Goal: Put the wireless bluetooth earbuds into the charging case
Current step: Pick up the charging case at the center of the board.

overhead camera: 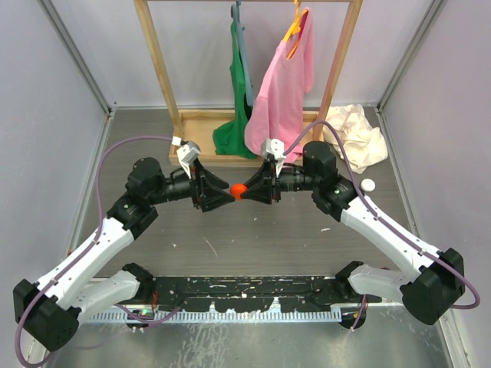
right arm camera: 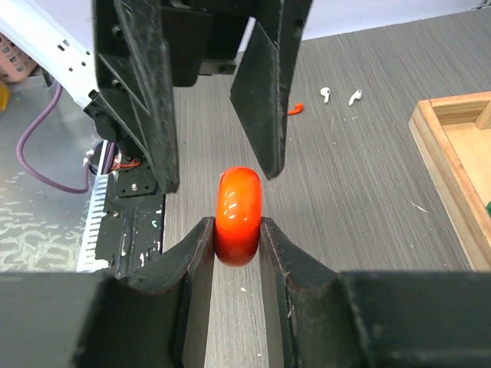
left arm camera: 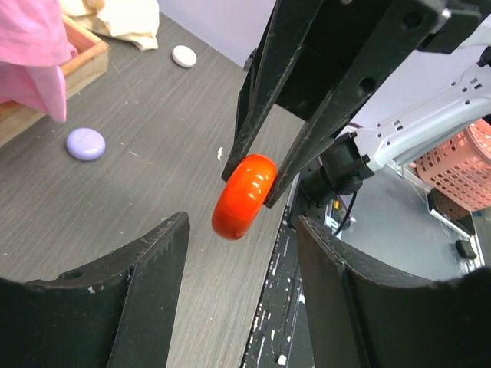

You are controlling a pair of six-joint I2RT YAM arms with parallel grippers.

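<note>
Left pincer [overhead camera: 224, 192]: released and empty, fingers spread, with the tips standing either side of the charging case [left arm camera: 244, 195] and not touching it. Case: in mid-air above the worktop [right arm camera: 368, 192], between the two arms, clenched in the right pincer [overhead camera: 250, 189]. The pads press its two broad faces, and the rounded rim sticks out past the tips. Handling, as judged: a hard, glossy orange shell, light and stiff, probably slippery. The curved rim would seat badly, so a second hold belongs on the flat faces or at the lid edge. No seam or hinge shows, so I cannot tell which end opens; it looks shut. Earbuds [right arm camera: 325, 94]: both lie loose on the worktop, side by side, well apart from the case. They are tiny and smooth and likely to skid, so they are best pinched across the stem. View notes: the left wrist camera shows a lavender disc [left arm camera: 85, 143] and a white disc [left arm camera: 184, 56] on the worktop, neither in the right wrist picture, but no earbuds. The right wrist camera alone shows the earbuds, with a small orange scrap [right arm camera: 296, 109] near them. The top camera shows the arms meeting tip to tip, but I cannot find the earbuds there.
</note>
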